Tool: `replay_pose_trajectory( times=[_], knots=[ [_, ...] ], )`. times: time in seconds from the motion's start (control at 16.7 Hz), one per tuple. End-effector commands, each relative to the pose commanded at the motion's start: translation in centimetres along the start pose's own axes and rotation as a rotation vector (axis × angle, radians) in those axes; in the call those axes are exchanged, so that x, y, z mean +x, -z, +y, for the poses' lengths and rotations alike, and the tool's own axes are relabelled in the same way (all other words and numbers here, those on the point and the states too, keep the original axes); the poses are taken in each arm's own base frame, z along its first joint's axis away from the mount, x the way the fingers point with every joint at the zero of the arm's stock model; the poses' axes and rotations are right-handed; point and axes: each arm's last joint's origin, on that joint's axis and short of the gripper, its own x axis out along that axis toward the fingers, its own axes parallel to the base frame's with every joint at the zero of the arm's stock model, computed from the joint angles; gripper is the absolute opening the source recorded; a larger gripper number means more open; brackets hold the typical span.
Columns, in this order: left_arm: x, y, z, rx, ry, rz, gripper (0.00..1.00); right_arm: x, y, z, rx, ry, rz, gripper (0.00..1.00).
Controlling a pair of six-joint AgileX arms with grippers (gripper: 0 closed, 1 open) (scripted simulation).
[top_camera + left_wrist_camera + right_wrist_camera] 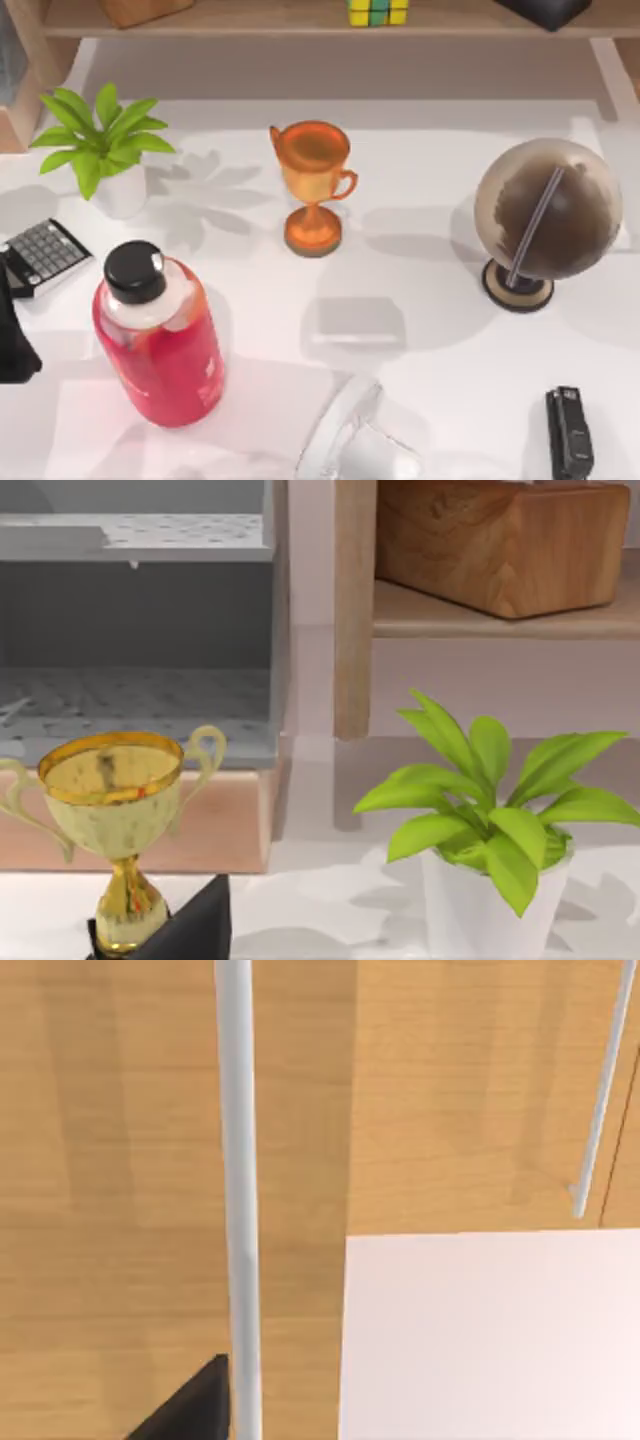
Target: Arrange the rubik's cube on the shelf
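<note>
1. At the far edge of the table, the shelf is seen running across the top view, and the rubik's cube is found sitting on its plank, yellow and green squares showing.
2. The placing step is judged done, or all but done: the cube rests on the shelf with nothing gripping it.
3. The next move is judged to call only for the arms to be kept clear of the globe, the red bottle and the orange trophy on the white table.
4. The left arm is spotted low at the table's left edge, beside the calculator. Its left gripper is pointed toward the potted plant and the shelf upright; spread or closed cannot be told.
5. The right gripper is aimed at wood panelling and a white surface, away from the cube; its state cannot be told either.
</note>
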Motion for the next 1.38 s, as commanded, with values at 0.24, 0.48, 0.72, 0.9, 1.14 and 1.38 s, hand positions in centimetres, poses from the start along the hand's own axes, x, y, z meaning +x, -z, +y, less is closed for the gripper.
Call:
replay_pose_trajectory(
  times=[0.24, 0.48, 0.72, 0.9, 1.14, 1.38],
  knots=[
    [0.0, 0.0, 0.0, 0.000, 0.000, 0.000, 1.00, 0.1, -0.6, 2.4, 0.014, -0.079, -0.075, 1.00],
    [0.0, 0.0, 0.0, 0.000, 0.000, 0.000, 1.00, 0.1, -0.6, 2.4, 0.014, -0.079, -0.075, 1.00],
    [0.0, 0.0, 0.0, 0.000, 0.000, 0.000, 1.00, 1.0, -0.7, 2.5, 0.014, -0.079, -0.075, 1.00],
    [0.0, 0.0, 0.0, 0.000, 0.000, 0.000, 1.00, 2.5, -0.8, 2.6, 0.014, -0.080, -0.075, 1.00],
    [0.0, 0.0, 0.0, 0.000, 0.000, 0.000, 1.00, 2.6, -0.8, 2.6, 0.014, -0.079, -0.075, 1.00],
    [0.0, 0.0, 0.0, 0.000, 0.000, 0.000, 1.00, 2.6, -0.8, 2.6, 0.014, -0.079, -0.075, 0.70]
  ],
)
